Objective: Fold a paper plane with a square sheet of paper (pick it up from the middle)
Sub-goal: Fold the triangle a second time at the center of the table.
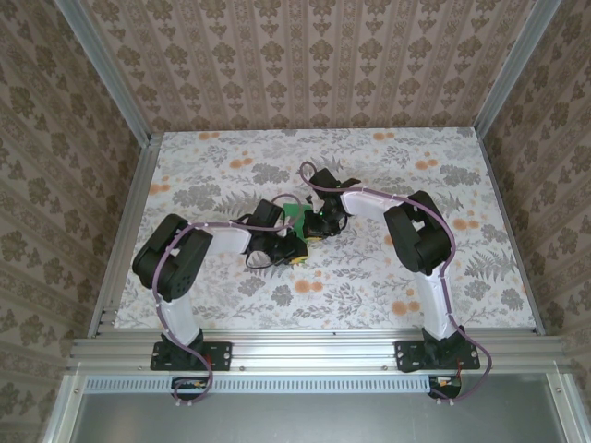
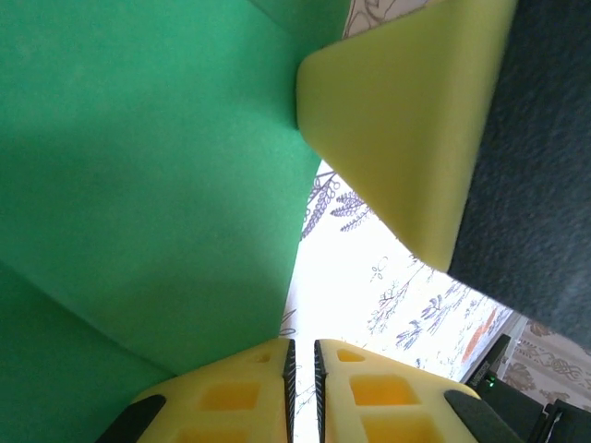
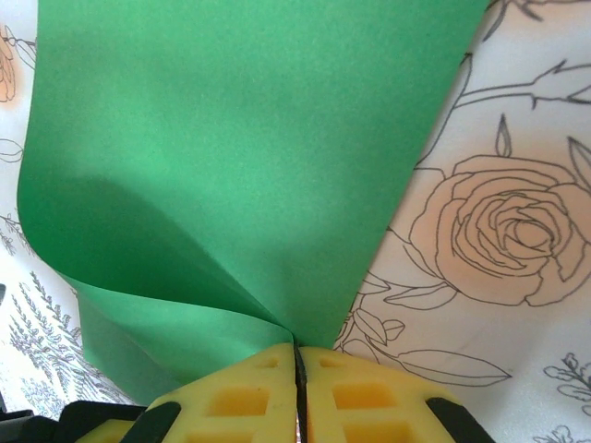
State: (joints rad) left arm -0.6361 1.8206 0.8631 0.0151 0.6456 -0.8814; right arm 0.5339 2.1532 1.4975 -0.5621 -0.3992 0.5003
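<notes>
The thin, bright green square sheet of paper (image 1: pixel 297 215) is lifted off the floral-patterned tabletop (image 1: pixel 369 277) near its middle, between the two arms' meeting ends. The left gripper (image 1: pixel 288 242) sits just near and left of it, the right gripper (image 1: pixel 319 224) just to its right.

In the right wrist view the right gripper (image 3: pixel 297 351) has its yellow foam fingers pressed tight together on the square sheet of paper (image 3: pixel 231 166). The paper runs up and away from the seam, and its left part curls over in a soft bend above the rose-printed tabletop (image 3: pixel 499 231).

In the left wrist view the left gripper (image 2: pixel 302 343) has its fingers drawn almost together, with a narrow gap between them where the pale tabletop shows through. The square sheet of paper (image 2: pixel 148 166) comes down to the tip of the left finger – whether it is pinched there I cannot tell. A yellow finger (image 2: pixel 397 120) of the right gripper touches the paper's far edge.
</notes>
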